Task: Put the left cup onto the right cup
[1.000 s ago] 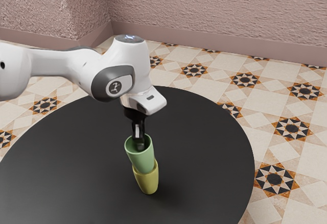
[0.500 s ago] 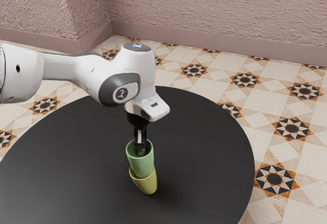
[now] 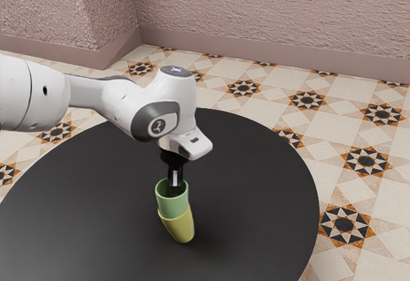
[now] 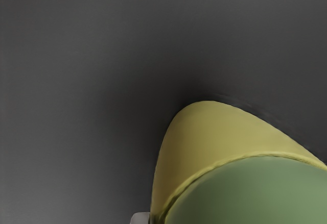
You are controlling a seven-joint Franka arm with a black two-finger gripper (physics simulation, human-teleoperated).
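Observation:
A green cup (image 3: 171, 200) sits nested inside a yellow cup (image 3: 179, 227) on the round black table (image 3: 256, 166). Both lean slightly toward the exterior view's left. My gripper (image 3: 174, 180) comes down from above and is shut on the green cup's rim, with one finger dipping inside the cup. In the wrist view, the green cup (image 4: 255, 193) lies right under my hand, with the yellow cup's wall (image 4: 204, 142) wrapping around it against the dark tabletop.
The black table's edge curves past at the exterior view's right, with patterned floor tiles (image 3: 359, 134) beyond it. A pink textured wall (image 3: 256, 6) runs along the back. My white arm (image 3: 77, 98) spans the table's left part.
My hand has gone down and a little to the exterior view's right. The green cup has sunk deeper into the yellow cup, and the stacked pair now tilts more.

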